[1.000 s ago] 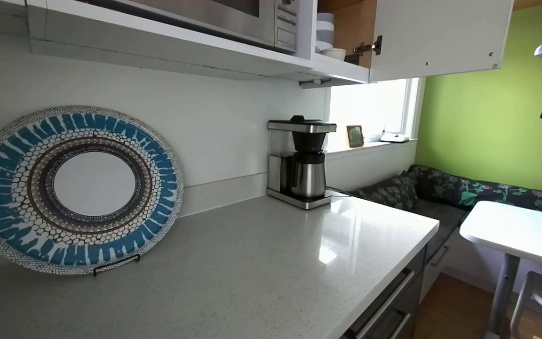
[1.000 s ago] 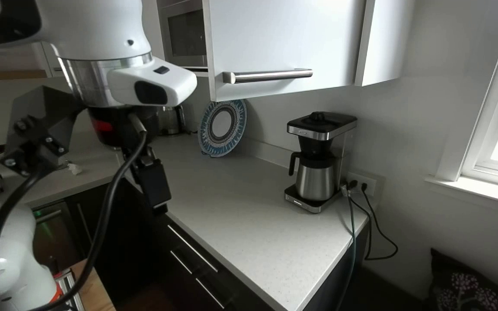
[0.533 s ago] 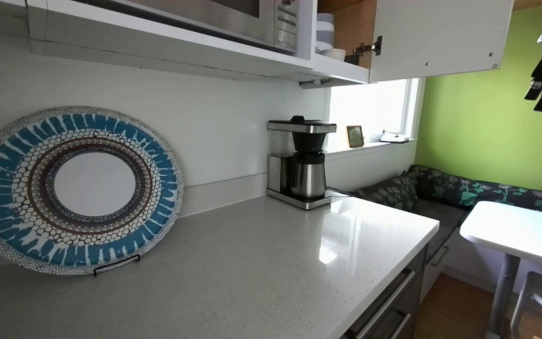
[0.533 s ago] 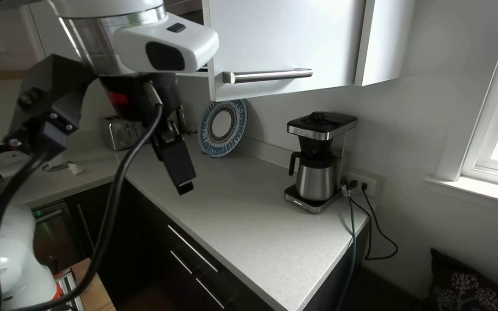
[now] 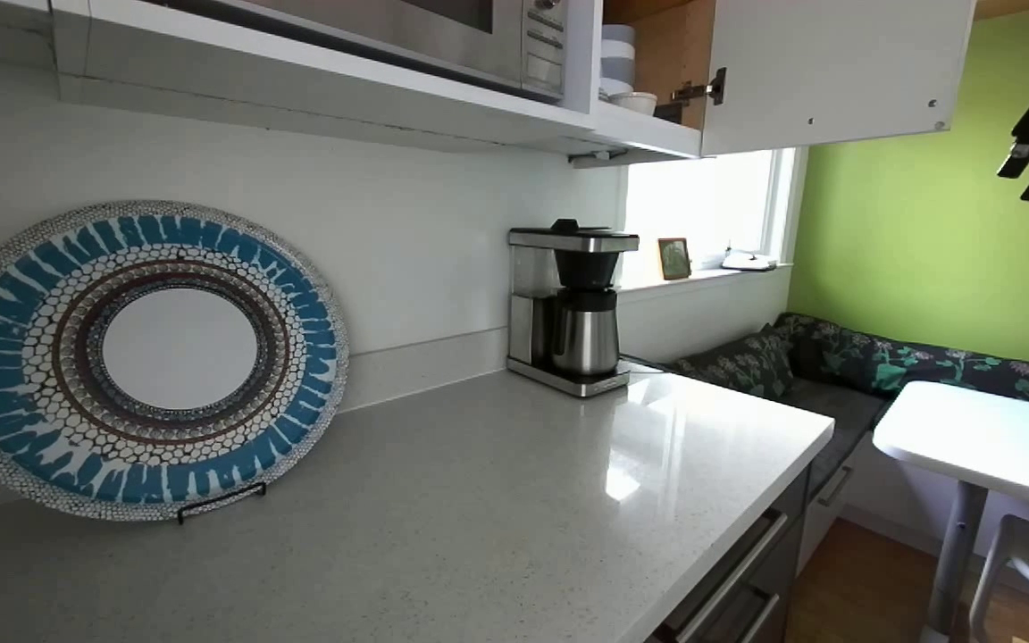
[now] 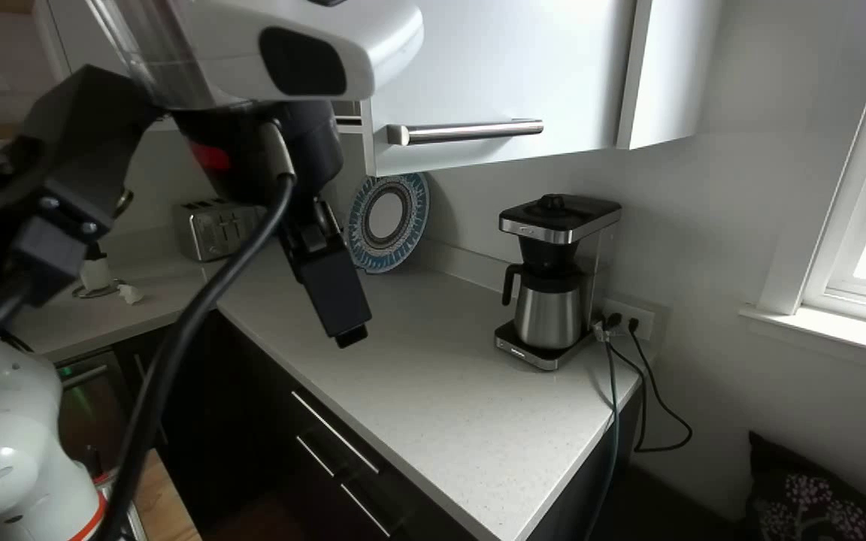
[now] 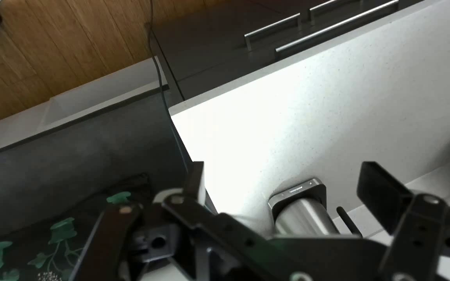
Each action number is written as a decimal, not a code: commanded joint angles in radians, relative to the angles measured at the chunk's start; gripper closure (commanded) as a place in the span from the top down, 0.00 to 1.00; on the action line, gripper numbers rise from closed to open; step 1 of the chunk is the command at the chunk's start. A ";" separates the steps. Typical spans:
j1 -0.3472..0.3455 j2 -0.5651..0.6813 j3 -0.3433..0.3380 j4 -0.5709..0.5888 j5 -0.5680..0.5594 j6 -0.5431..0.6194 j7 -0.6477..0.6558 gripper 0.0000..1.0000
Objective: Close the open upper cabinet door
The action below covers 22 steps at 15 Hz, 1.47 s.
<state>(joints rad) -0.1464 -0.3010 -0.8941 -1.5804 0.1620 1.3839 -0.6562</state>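
The upper cabinet door is a flat white slab standing open. Its inner face, a hinge and the brown cabinet interior show in an exterior view. Its outer face has a steel bar handle near the bottom edge. My gripper is to the right of the door's free edge and lower than it, apart from it. In an exterior view the fingertips hang below the door's level, and the white wrist overlaps the door's left part. In the wrist view the gripper is open and empty; the door is out of view.
A coffee maker stands on the counter below the door. A round decorative plate leans on the wall. A microwave sits beside the cabinet. Bowls are inside it. A white table stands beyond the counter.
The arm has moved closer to the door, rightward in one view, with the wrist tilting and the fingertips rising. Both fingers now show apart. The door has not moved.
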 commanded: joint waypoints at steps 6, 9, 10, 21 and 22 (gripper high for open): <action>-0.001 0.189 -0.176 0.134 0.332 -0.146 -0.026 1.00; 0.005 0.236 -0.226 0.165 0.444 -0.194 -0.020 1.00; 0.001 0.252 -0.238 0.176 0.486 -0.208 -0.012 1.00; -0.079 0.395 -0.310 0.261 0.784 -0.320 0.011 0.27; -0.091 0.402 -0.309 0.262 0.815 -0.333 0.016 0.20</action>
<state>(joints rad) -0.1922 0.0441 -1.1837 -1.3532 0.8854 1.1187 -0.6512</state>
